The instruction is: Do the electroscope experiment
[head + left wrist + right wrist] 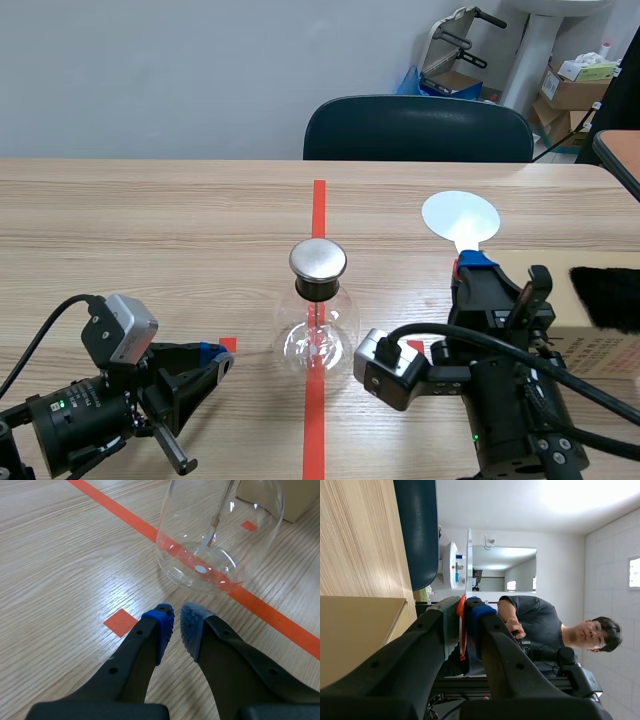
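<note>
The glass flask (317, 338) stands near the middle of the table (150, 220), on the red tape line (318, 205), with a round metal cap (318, 259) on its neck and a thin strip hanging inside. The left gripper (222, 358) lies low at the near left, its blue pads drawn in narrow around nothing (only a slit between them), pointing at the flask just ahead. The right gripper (475, 263), right of the flask, is clamped on the red handle (462, 627) of a white disc (460, 217), which it holds up beyond its fingertips. A cardboard box (610, 350) sits at the right edge with a black fuzzy piece (605, 295) on top.
</note>
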`<state>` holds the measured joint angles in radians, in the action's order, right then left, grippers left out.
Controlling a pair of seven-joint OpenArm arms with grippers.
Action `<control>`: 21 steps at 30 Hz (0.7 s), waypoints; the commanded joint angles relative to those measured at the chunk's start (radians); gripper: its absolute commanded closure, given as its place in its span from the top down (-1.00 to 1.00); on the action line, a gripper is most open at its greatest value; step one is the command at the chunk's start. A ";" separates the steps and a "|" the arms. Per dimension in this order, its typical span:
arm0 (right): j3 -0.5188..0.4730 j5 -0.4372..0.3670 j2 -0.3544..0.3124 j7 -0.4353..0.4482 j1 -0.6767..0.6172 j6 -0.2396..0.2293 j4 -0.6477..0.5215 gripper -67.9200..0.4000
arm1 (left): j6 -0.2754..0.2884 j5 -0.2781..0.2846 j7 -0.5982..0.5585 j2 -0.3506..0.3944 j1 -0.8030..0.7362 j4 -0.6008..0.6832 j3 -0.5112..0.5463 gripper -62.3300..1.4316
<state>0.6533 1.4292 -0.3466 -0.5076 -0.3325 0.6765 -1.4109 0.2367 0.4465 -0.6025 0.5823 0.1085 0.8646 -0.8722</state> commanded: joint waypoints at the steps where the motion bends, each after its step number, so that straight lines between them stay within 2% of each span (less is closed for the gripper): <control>1: -0.003 0.007 -0.011 -0.016 0.014 0.012 -0.015 -0.96 | 0.013 0.006 -0.011 -0.002 0.005 0.020 0.001 -0.69; 6: -0.003 0.007 -0.011 -0.026 0.014 0.012 -0.015 -0.96 | 0.040 0.005 -0.011 -0.002 0.005 0.034 0.001 -0.69; 8: -0.003 0.007 -0.011 -0.026 0.014 0.012 -0.015 -0.96 | 0.050 -0.013 -0.010 -0.003 0.005 0.042 0.001 -0.68; 21: -0.004 0.006 -0.011 -0.026 0.014 0.012 -0.015 -0.96 | 0.051 -0.024 -0.008 -0.003 0.005 0.047 0.001 -0.68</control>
<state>0.6529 1.4292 -0.3466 -0.5255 -0.3325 0.6765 -1.4109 0.2852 0.4168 -0.5983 0.5823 0.1085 0.8936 -0.8722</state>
